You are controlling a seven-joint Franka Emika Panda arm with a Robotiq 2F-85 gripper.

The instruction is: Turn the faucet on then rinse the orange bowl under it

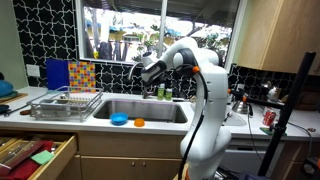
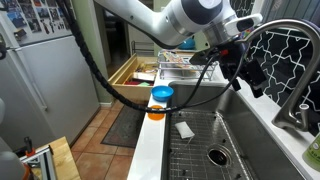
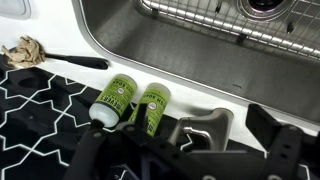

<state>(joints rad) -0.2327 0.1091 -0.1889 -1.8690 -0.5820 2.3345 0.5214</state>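
Observation:
The silver metallic faucet (image 2: 304, 70) arches over the back of the sink (image 2: 232, 128). Its metal lever (image 3: 205, 128) shows in the wrist view. My gripper (image 2: 245, 66) is open at the back of the sink, its dark fingers either side of the lever (image 3: 190, 150) and not closed on it. The small orange bowl (image 1: 139, 123) sits on the counter's front edge beside a larger blue bowl (image 1: 119, 120). Both also show in an exterior view, the orange bowl (image 2: 156, 113) below the blue bowl (image 2: 162, 95).
Two green bottles (image 3: 113, 100) stand behind the sink next to the faucet. A wire grid (image 2: 200, 150) lines the sink bottom, with a white piece (image 2: 185, 129) on it. A dish rack (image 1: 65, 104) and an open drawer (image 1: 35, 155) are beside the sink. A red can (image 1: 267, 118) stands further along.

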